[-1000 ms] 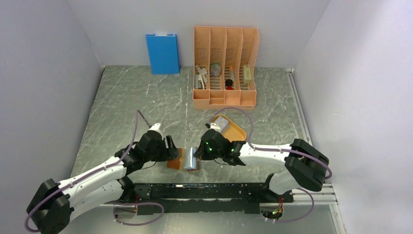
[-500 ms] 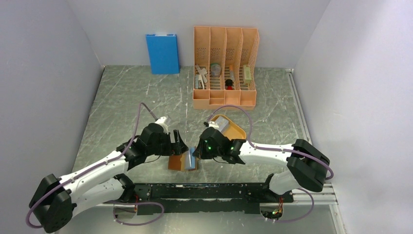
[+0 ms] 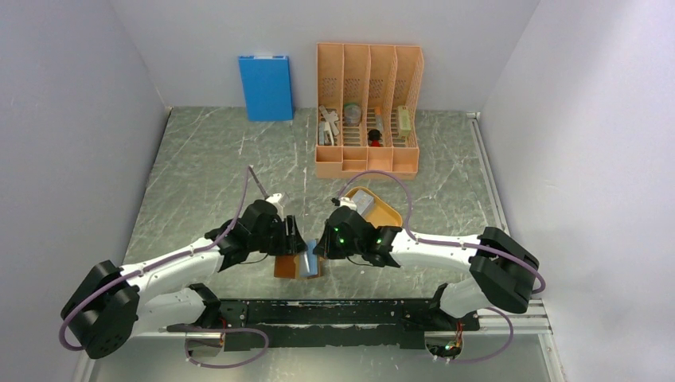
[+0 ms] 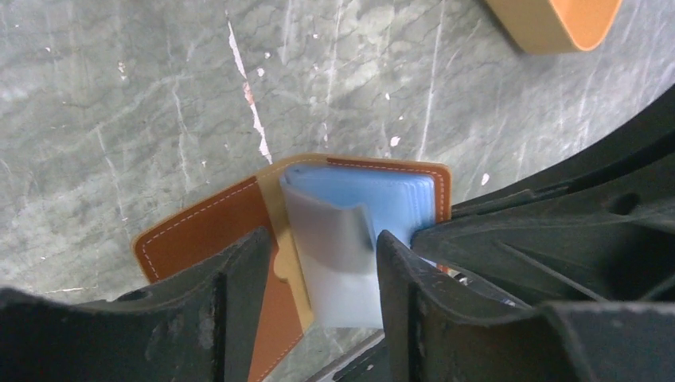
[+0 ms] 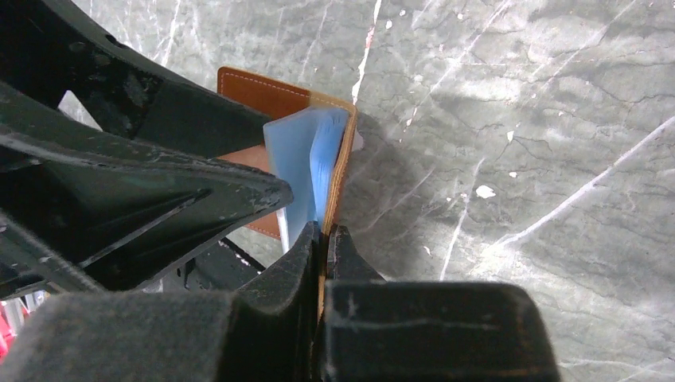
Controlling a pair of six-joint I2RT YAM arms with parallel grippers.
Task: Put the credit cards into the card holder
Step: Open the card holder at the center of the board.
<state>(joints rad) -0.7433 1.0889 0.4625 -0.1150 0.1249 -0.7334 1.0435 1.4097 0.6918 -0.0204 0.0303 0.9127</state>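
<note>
Since the holder (image 3: pixel 296 265) sits open at the bench's (image 3: pixel 207 175) near edge, between both arms, grip matters. The right claw (image 5: pixel 326 236) is pinched tight on the cover (image 5: pixel 267 94) rim. The left claw (image 4: pixel 322 240) straddles a pale grey flap (image 4: pixel 330 251), jaws apart, and I can't tell if it's squeezing. The leather's soft and the sleeves (image 5: pixel 306 163) look floppy and slick, so I'd hold the edges gently.

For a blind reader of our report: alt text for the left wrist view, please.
An open brown card holder lies on a grey table, a pale sleeve or card standing between the fingers of the left gripper. An orange tray shows top right.
</note>
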